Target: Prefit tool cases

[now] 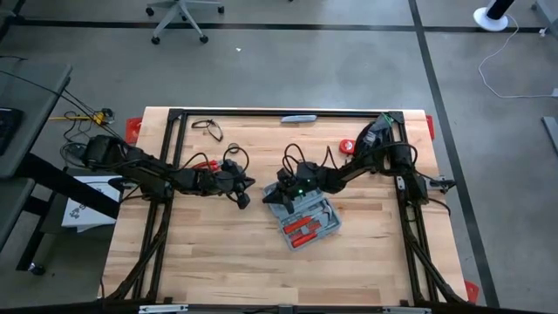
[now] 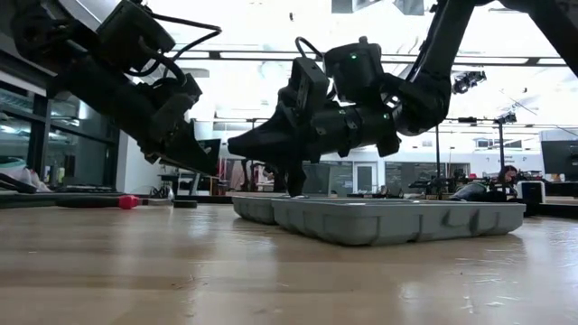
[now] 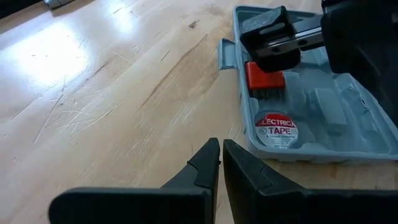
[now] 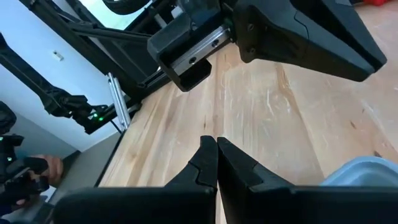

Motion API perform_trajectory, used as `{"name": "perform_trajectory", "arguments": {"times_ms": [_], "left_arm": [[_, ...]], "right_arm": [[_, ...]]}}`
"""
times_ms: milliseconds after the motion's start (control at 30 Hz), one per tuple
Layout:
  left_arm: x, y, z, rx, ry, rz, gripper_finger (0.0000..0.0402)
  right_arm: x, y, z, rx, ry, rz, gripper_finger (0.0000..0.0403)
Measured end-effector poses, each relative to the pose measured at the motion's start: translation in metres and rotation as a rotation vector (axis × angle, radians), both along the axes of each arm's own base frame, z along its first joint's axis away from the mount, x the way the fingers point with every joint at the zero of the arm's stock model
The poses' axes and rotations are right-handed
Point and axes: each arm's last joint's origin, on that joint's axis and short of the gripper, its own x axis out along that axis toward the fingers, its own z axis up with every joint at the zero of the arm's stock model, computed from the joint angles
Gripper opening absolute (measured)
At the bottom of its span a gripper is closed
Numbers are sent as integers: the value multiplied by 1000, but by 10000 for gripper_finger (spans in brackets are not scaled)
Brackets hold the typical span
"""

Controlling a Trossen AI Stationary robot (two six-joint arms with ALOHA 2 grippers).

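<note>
The blue-grey tool case (image 1: 307,220) lies open and flat on the wooden table, right of centre. Red-handled tools (image 1: 301,228) sit in its near half. In the left wrist view a roll of electrical tape (image 3: 276,129) and a red part (image 3: 263,76) sit in the case's (image 3: 336,118) moulded inside. My right gripper (image 1: 281,186) is shut and hovers beside the case's far left corner, its fingers (image 4: 216,152) over bare wood. My left gripper (image 1: 243,195) is shut and hangs above the table, left of the case (image 2: 379,219).
A slim grey-blue bar (image 1: 299,118) lies at the table's far edge. A pair of black-framed glasses lies at the far left, and small red items (image 1: 347,146) (image 1: 206,163) lie nearby. A black frame (image 1: 261,112) rims the table. Bare wood spreads along the near side.
</note>
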Motion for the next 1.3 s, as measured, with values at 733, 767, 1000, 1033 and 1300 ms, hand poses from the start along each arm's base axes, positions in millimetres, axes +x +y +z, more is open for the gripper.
{"name": "perform_trajectory", "arguments": {"times_ms": [733,767,1000,1033,1300], "left_arm": [[0,1,0,15,0,18,15],[0,1,0,15,0,19,15],[0,1,0,14,-1,17,15],[0,1,0,13,-1,18,15],[0,1,0,13,-1,18,15]], "right_arm": [[-12,0,47,-120,53,36,0],[-12,1,44,-118,60,31,0],[-10,2,38,-99,66,23,0],[-10,2,40,-89,50,25,0],[-7,1,17,-111,94,4,0]]}}
